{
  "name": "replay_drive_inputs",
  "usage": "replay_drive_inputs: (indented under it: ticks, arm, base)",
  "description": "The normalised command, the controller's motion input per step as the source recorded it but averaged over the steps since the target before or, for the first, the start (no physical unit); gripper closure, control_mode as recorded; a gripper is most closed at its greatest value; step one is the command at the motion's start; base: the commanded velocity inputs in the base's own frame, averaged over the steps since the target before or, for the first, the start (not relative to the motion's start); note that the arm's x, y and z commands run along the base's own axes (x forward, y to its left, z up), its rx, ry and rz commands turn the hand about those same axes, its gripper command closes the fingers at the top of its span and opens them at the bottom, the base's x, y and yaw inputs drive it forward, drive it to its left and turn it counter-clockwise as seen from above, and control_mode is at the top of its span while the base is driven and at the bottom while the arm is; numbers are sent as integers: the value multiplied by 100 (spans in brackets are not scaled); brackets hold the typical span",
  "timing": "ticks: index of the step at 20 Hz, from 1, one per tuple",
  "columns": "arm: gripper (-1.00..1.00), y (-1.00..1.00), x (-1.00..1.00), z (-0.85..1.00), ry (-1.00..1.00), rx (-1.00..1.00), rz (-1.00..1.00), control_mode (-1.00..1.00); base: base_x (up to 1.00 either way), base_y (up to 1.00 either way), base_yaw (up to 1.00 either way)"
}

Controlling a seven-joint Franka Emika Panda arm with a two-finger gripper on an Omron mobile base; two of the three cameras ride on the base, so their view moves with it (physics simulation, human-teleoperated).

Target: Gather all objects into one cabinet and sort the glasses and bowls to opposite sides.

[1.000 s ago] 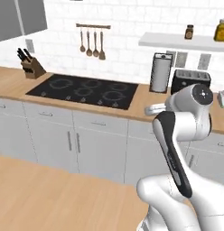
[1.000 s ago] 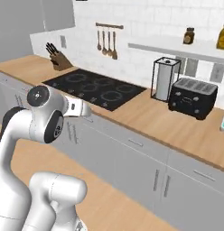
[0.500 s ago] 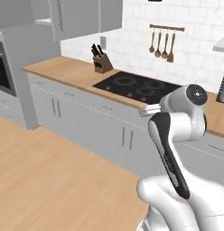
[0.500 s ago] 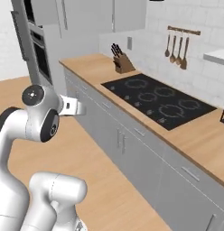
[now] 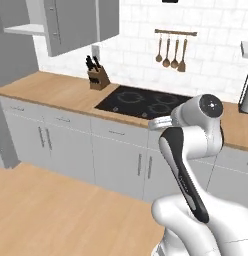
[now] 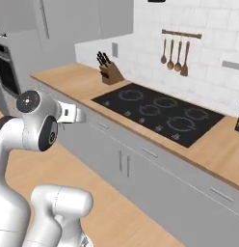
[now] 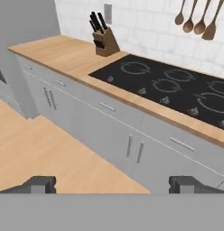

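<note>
Hung high on the wall, up and to the left of the gripper (image 7: pixel 114 185) and well apart from it: the grey wall cabinet (image 5: pixel 81 22), long bar handle (image 5: pixel 57 21) upright on its door, a white shelf (image 5: pixel 18 30) at its far side. Fingers (image 7: pixel 39 184) spread wide, grasping nothing. Ahead and below the hand, a wooden counter (image 7: pixel 55 52) with knife block (image 7: pixel 105 43) and black hob (image 7: pixel 177 88). By the look of it, an approach step: best done by closing squarely on the cabinet front, keeping the arm tucked clear of the counter edge, then raising the hand level with the shelf before any reach.
</note>
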Motion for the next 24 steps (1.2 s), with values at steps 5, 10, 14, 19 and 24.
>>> replay_drive_inputs:
  ticks: [5,10,14,19,24]
  arm:
    - [-100,0,0,0,0,0,0,100]
    - [-100,0,0,0,0,0,0,100]
    - [-100,0,0,0,0,0,0,100]
    - [-100,0,0,0,0,0,0,100]
    - [-100,0,0,0,0,0,0,100]
  base:
    - [53,100,-58]
    - [47,100,-49]
    - [37,100,-40]
    - [34,100,-38]
    - [31,100,-36]
